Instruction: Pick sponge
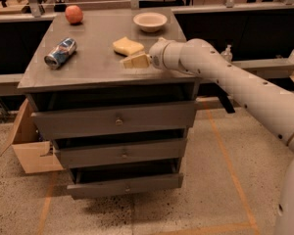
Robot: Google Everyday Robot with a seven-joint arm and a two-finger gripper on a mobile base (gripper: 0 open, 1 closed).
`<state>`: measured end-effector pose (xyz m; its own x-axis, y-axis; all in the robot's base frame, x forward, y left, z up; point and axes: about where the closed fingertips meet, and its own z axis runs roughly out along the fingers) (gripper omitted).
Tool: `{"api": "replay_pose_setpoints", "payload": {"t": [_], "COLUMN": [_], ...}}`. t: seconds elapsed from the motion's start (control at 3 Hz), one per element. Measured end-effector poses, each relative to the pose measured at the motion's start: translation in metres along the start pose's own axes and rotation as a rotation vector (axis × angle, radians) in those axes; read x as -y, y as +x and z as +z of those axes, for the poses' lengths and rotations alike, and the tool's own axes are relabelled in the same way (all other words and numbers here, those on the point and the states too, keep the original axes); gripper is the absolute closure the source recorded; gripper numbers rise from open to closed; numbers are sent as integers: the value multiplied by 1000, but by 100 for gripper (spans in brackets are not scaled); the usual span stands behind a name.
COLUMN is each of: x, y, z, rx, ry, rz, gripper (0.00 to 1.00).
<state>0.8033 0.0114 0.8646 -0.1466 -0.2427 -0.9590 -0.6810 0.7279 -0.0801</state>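
The sponge [128, 46] lies lengthwise left-right, end effector [132, 61] just beside.

Sponge [128, 46] — pale-yellow, wavy-sided, flat on cabinet top [88, 68] — just behind end effector [130, 61].

Gripper [133, 61] just beside sponge [128, 46]

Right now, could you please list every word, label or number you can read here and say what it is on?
No text can be read.
The can: blue and silver label, too blurred to read.
The gripper, beside the sponge on the cabinet top, shows no text.
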Motion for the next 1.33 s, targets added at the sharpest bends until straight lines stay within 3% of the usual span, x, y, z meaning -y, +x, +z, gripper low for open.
{"api": "replay_pose_setpoints", "payload": {"t": [1.0,1.33], "x": [20,20], "y": [4,5], "z": [52,61], "rx": [28,26], "ry": [-45,-67], "rz": [86,91], "gripper": [0,11]}}
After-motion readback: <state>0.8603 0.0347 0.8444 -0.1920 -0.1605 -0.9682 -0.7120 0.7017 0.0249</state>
